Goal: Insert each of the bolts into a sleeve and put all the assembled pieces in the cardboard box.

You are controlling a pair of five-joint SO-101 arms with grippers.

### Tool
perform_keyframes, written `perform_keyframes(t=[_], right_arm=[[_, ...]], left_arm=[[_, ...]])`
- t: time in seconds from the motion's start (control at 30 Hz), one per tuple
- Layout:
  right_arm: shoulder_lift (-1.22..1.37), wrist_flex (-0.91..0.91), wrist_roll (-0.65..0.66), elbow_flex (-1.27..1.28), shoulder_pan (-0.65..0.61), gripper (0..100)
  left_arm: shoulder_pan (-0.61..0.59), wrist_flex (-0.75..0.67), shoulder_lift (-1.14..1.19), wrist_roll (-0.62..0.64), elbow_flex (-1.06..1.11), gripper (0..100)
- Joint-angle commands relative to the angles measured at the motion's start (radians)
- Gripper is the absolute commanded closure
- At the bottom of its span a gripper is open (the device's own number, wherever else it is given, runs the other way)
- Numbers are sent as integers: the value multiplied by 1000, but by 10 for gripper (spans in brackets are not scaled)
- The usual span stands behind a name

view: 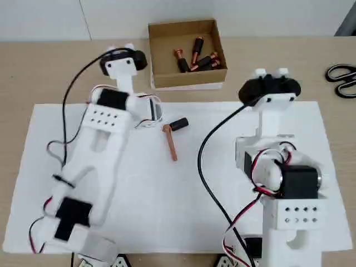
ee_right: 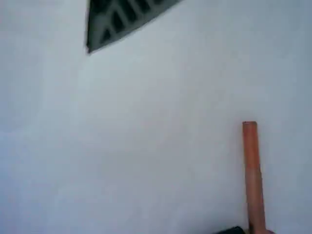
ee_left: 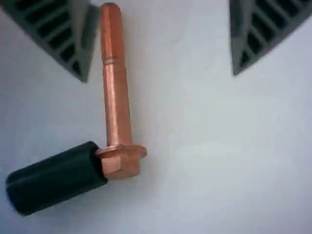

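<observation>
The step in hand looks like the last assembly: several finished pieces (view: 196, 55) already lie in the cardboard box (view: 154, 53) at the far edge of the counter (view: 33, 67), while 1 copper bolt (view: 170, 143) and 1 black sleeve (view: 178, 124) lie loose on the white sheet (view: 167, 217), near the middle of its far edge. The left claw (ee_left: 158, 72) hangs over them, its fingers (ee_left: 73, 46) wide apart and holding nothing. The next move probably calls for closing on the bolt's shank or on the sleeve, then lining the bolt's plain end up with the sleeve's bore, since the head now faces the sleeve. The left wrist view gives what the high view cannot: the bolt's head touches the sleeve's end at an angle, not entered, and the bolt's tip lies just beside 1 finger. The high view alone places the pair relative to the box and the right arm (view: 281, 167), which stands well apart over the sheet's right side. The right wrist view catches the bolt's shank from the other side; whether the right claw (ee_right: 114, 22) is apart or together I cannot tell.
</observation>
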Motion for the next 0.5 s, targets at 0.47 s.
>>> perform_keyframes(t=[0.47], right_arm=[[-160,-120,-11,190,10,812]], left_arm=[[135,-58,144,316,-85,819]])
